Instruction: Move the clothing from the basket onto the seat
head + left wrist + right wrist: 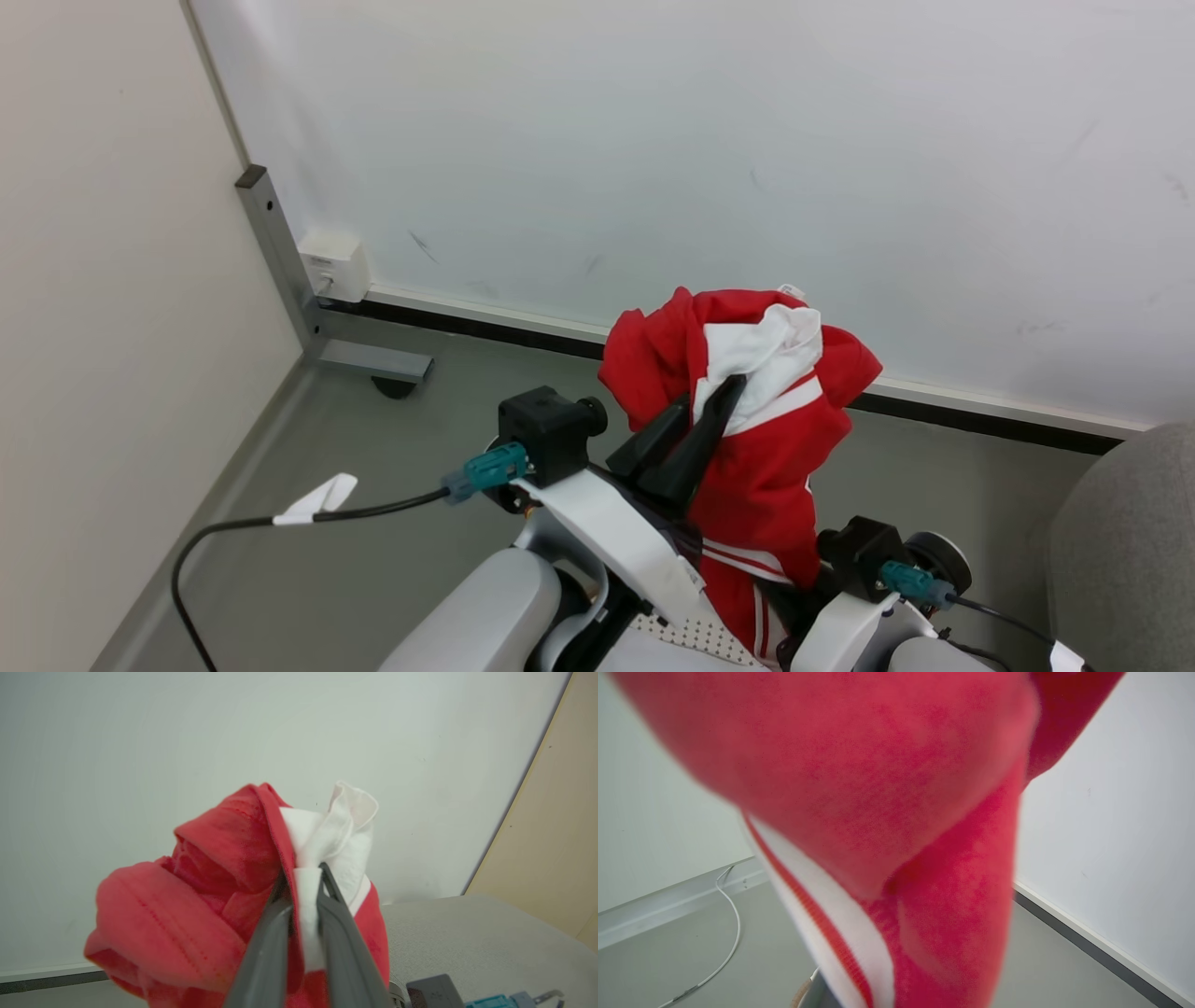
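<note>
Head camera sits high and tips down at the grey floor (327, 448) and white wall (653, 140), with the clothing (747, 467) mid-frame below it. Left wrist camera sights along the left hand (302, 872) into that same red bundle (very close in), wall behind. Right wrist camera is even nearer, the cloth blurred, and it shares the floor and wall base.

You have one bundle of red clothing (756, 467); garments in it cannot be counted. Dark fingers (705, 429) on it: two. Teal plugs (485, 469): two. Sofa (1120, 541): one. Basket (695, 642): one. Wall socket (331, 264): one. Grey post (271, 233): one. White cable (728, 933): one. Black cables (383, 509): two.
</note>
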Tool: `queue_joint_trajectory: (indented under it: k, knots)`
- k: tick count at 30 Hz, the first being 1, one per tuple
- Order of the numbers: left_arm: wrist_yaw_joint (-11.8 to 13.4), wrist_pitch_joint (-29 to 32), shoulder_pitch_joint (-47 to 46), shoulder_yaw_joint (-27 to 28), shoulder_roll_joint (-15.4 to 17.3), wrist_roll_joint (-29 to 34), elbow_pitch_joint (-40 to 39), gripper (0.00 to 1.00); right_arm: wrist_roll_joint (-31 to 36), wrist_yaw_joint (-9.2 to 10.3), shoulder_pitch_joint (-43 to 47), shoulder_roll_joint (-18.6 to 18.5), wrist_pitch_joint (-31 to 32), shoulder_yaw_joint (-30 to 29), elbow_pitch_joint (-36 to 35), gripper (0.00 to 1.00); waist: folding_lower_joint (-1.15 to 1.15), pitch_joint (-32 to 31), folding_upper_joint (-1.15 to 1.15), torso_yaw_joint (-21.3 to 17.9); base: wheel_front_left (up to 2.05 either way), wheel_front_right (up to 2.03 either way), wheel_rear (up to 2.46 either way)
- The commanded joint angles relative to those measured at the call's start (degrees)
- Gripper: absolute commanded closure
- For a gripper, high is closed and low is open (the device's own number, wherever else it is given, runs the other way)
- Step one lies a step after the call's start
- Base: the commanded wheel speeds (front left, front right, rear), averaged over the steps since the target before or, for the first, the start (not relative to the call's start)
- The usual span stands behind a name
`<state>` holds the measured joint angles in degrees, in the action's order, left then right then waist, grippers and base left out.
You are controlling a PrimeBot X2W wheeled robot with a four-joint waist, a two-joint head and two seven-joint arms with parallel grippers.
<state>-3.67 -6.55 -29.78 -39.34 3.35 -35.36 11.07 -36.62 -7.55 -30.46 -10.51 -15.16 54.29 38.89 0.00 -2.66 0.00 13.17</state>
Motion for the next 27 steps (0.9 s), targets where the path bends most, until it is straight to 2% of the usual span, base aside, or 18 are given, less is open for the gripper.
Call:
queue_joint_trajectory:
  k: [1, 7, 14, 15, 17, 21, 27]
  knots:
    - [0.1, 0.0, 0.7, 0.2, 0.4, -0.2, 0.0, 1.00, -0.5, 0.12, 0.2, 0.1, 0.0, -0.9, -0.4, 1.00, 0.00, 0.0, 0.00, 0.0, 0.00, 0.00, 0.00]
    - [0.7, -0.6, 1.7, 0.8, 1.0, -0.8, 1.0, 1.00, 0.0, 0.12, 2.1, 0.4, 0.0, -5.4, -3.2, 1.00, 0.00, 0.0, 0.00, -0.9, 0.00, 0.00, 0.00]
    - [1.2, -1.5, 3.3, 0.9, 1.6, -1.3, 1.2, 1.00, -1.1, 0.12, 7.5, 0.6, 0.0, -15.5, -10.6, 1.00, 0.00, 0.4, 0.00, -2.9, 0.00, 0.00, 0.00]
    - [1.1, -1.5, 3.5, 0.7, 1.6, -1.3, 1.0, 0.82, -1.4, 0.12, 8.2, 0.9, 0.0, -17.4, -11.9, 1.00, 0.00, 0.5, 0.00, -3.3, 0.00, 0.00, 0.00]
    - [1.2, -1.5, 3.9, 0.5, 1.4, -1.5, 0.6, 0.00, -1.6, 0.12, 9.8, 1.5, 0.0, -20.4, -14.2, 1.00, 0.00, 0.6, 0.00, -4.5, 0.00, 0.00, 0.00]
    - [1.1, -1.4, 4.6, -0.6, 1.5, -1.4, -0.2, 0.00, -2.1, 0.12, 11.8, 2.1, 0.0, -25.5, -18.5, 1.00, 0.00, 0.9, 0.00, -7.5, 0.00, 0.00, 0.00]
    - [1.1, -2.2, 5.7, -1.6, 1.9, -0.8, -0.9, 0.00, -2.9, 0.12, 12.6, 0.2, 0.0, -30.5, -23.2, 1.00, 0.00, 1.3, 0.00, -13.5, 0.00, 0.00, 0.00]
